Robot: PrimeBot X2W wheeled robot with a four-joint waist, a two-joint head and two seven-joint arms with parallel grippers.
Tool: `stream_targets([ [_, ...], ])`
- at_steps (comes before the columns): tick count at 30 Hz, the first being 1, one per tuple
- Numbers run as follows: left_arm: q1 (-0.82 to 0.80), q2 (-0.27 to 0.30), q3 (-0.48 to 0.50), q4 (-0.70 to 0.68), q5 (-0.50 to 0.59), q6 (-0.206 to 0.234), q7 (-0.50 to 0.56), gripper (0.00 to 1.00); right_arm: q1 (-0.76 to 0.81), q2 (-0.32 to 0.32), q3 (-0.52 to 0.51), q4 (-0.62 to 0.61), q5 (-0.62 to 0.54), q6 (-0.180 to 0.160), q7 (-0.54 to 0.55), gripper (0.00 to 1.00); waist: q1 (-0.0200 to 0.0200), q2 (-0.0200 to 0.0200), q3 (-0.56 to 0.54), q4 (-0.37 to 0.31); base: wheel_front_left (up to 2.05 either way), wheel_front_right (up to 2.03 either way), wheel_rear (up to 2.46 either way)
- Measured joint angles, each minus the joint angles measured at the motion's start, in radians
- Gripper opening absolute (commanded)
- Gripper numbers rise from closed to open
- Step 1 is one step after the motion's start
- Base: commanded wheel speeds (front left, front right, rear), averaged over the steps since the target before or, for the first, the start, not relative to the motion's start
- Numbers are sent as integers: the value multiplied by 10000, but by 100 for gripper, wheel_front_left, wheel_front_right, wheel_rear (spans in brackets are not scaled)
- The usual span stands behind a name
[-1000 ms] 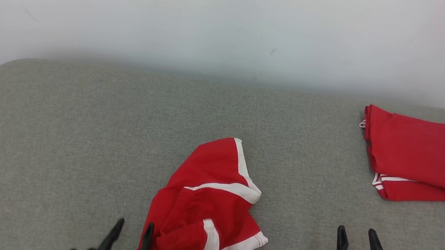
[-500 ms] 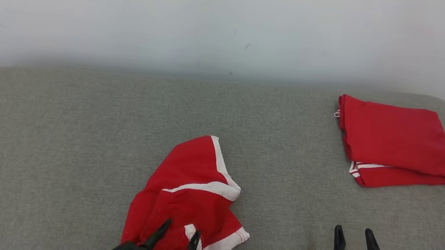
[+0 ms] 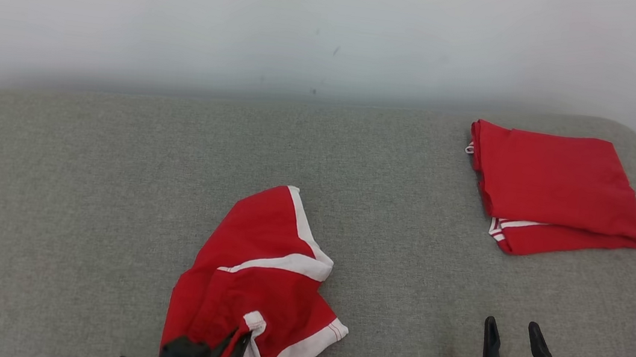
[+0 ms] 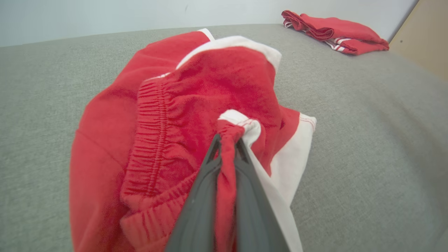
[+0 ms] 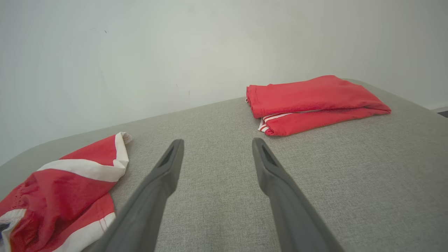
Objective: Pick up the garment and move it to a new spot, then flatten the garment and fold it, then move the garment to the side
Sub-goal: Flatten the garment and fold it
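The left gripper [image 3: 237,341] is pinched tight on a bunched fold at the near, white-trimmed edge of the crumpled red garment [image 3: 260,256]. The elastic waistband and the rest of the cloth spread over the grey padded surface [image 3: 82,174] just beyond its fingertips and to their left. The right gripper [image 3: 512,327] sits well off to that gripper's right, its two fingers spread apart with only bare fabric between them, and far beyond its tips, slightly to their right, folded red clothing [image 3: 554,183] lies near the back corner by the white wall [image 3: 313,20].
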Motion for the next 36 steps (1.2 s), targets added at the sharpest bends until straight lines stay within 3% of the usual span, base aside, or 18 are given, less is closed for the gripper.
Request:
stream_targets([
  [4,-372,-71,422,-380,-428,-15,-462,0,-18,0,-90,-69,2,0,0,100,0,0,13,143,0,0,0],
  [9,-996,-125,1534,-1877,-1014,128,-763,0,-6,0,-144,-94,12,0,0,100,0,0,-6,475,0,0,0],
  [14,-610,-153,2711,-2784,-1459,253,-790,0,-11,0,-35,-54,27,0,0,100,0,0,-60,918,0,0,0],
  [23,1401,-360,4025,-2842,-1375,148,-800,0,-77,2,59,54,15,0,0,100,0,0,-183,1419,0,0,0],
  [28,2037,-468,4504,-2121,-1563,71,-800,0,-28,0,52,217,-33,0,0,100,0,0,-254,1518,0,0,0],
  [29,2106,-483,4556,-1935,-1565,69,-800,17,-6,0,61,247,-33,0,0,100,0,0,-272,1541,0,0,0],
  [30,2114,-502,4579,-1783,-1649,59,-802,85,1,0,82,272,-33,0,0,100,-1,0,-291,1567,0,0,0],
  [31,2112,-493,4548,-1655,-1733,58,-800,100,1,0,113,295,-31,0,0,100,0,0,-312,1589,0,0,0],
  [36,2188,-500,4497,-1866,-1810,-8,-800,100,-7,0,286,472,0,0,0,100,0,0,-401,1734,0,0,0],
])
